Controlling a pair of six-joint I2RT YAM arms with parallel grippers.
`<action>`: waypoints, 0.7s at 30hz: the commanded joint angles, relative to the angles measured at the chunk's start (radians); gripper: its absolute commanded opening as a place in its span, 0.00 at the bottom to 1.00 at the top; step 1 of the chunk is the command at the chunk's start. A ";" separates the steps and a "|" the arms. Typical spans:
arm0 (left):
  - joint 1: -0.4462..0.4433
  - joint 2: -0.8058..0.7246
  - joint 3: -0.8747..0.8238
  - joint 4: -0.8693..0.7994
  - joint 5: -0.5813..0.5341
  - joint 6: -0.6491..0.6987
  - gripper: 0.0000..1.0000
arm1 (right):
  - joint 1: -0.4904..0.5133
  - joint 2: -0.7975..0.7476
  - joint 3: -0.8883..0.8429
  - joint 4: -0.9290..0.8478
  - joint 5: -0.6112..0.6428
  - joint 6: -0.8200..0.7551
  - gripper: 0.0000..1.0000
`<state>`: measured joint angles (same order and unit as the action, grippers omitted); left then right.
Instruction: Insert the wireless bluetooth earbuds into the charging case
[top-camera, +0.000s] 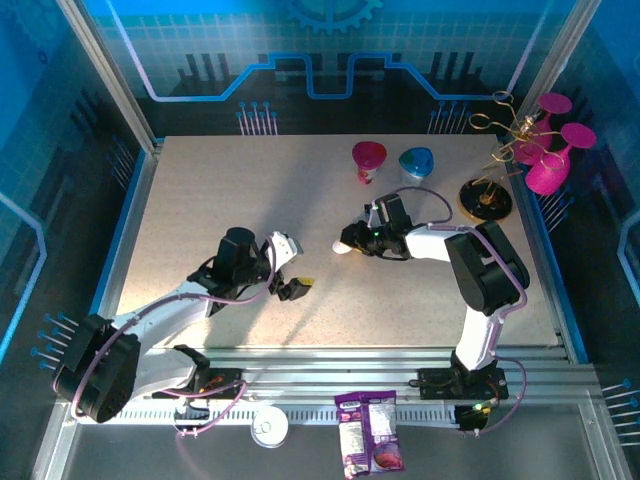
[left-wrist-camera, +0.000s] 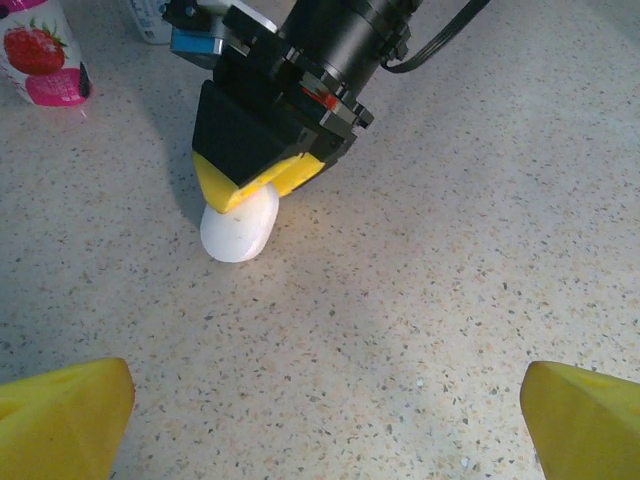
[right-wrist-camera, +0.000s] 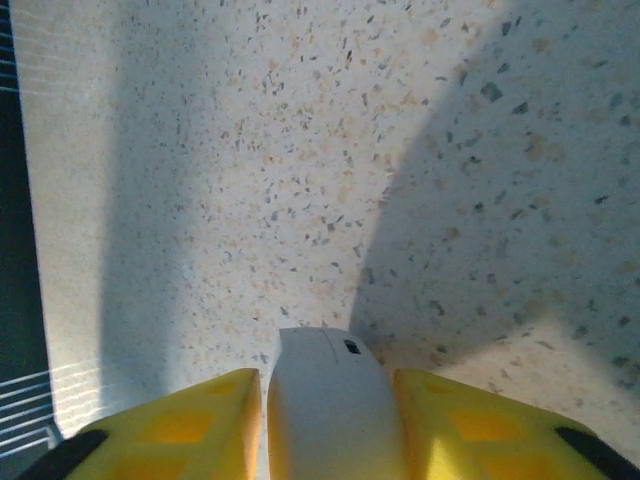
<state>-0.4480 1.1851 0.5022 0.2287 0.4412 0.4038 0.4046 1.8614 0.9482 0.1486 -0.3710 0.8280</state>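
Toward the left of the table (top-camera: 200, 200), the left gripper (top-camera: 296, 287) is hanging low over bare surface near the middle. Its yellow fingertips (left-wrist-camera: 60, 415) are standing wide apart and holding nothing, and it is pointing at the charging case (left-wrist-camera: 238, 228). The case is lying on the table about midway between the left and right edges, just to the right of that open claw. It is looking like a closed white pebble with a seam across it, so whether the wireless bluetooth earbuds are sitting inside it I cannot tell. The right gripper (left-wrist-camera: 262, 180) is already low at the case, slanting in from the right, one yellow finger (right-wrist-camera: 180, 425) hugging each side. Whether those fingers are clamping it or only flanking it I cannot tell. Further toward the far edge, a strawberry-printed cup (left-wrist-camera: 40, 50) is standing well apart from all this. The main risk, as I am judging it, lies in the case's smooth, rounded shape. An uneven or half-slack pinch could send it squirting out sideways or leave it rocking when the fingers are lifting. The two claws are also working very near each other, so any reach by the left one could be knocking the right fingers or shoving the case away.
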 joint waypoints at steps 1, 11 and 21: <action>-0.005 0.003 0.024 -0.008 -0.023 0.024 0.99 | -0.010 -0.034 0.010 -0.054 0.055 -0.040 0.46; 0.051 -0.040 -0.026 0.127 -0.338 -0.100 0.99 | -0.033 -0.220 0.007 -0.231 0.255 -0.218 0.79; 0.175 -0.098 -0.184 0.334 -0.606 -0.246 0.99 | -0.055 -0.516 -0.118 -0.182 0.564 -0.589 1.00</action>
<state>-0.3035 1.1080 0.3485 0.4706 -0.0631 0.2295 0.3649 1.4193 0.8867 -0.0574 0.0368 0.4160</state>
